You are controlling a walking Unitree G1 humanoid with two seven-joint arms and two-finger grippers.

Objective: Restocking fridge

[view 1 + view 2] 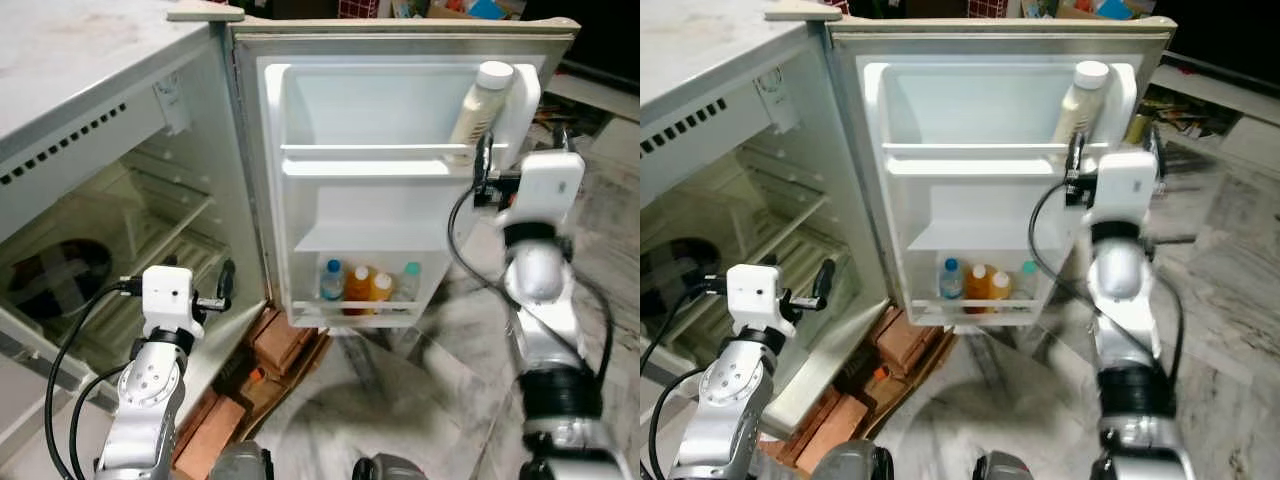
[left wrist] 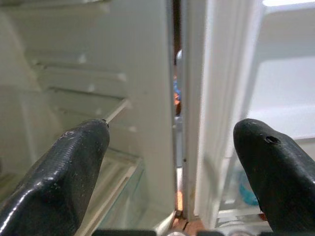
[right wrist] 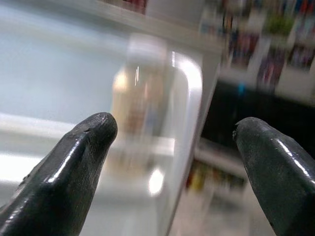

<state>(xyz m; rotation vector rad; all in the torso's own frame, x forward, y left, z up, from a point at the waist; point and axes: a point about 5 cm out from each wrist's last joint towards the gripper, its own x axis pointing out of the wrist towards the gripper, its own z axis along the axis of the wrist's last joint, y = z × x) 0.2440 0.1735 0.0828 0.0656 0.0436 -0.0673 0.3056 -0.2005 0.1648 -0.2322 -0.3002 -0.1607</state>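
Observation:
The fridge stands open, its door (image 1: 400, 215) swung out towards me. A cream bottle (image 1: 482, 105) with a white cap stands upright at the right end of the door's upper shelf (image 1: 370, 160). My right gripper (image 3: 172, 128) is raised just in front of that bottle, open, with nothing between its fingers; the bottle (image 3: 138, 93) looks blurred beyond its fingertips. Several small bottles (image 1: 365, 285) sit in the door's bottom rack. My left gripper (image 2: 172, 130) is open and empty, held low by the hinge-side edge of the fridge body (image 1: 245, 200).
Wire and glass shelves (image 1: 170, 215) fill the fridge interior on the left. Red bricks (image 1: 285, 340) lie under the fridge by the door's foot. Marble floor (image 1: 420, 400) spreads in front. Cluttered shelves and boxes stand behind the door.

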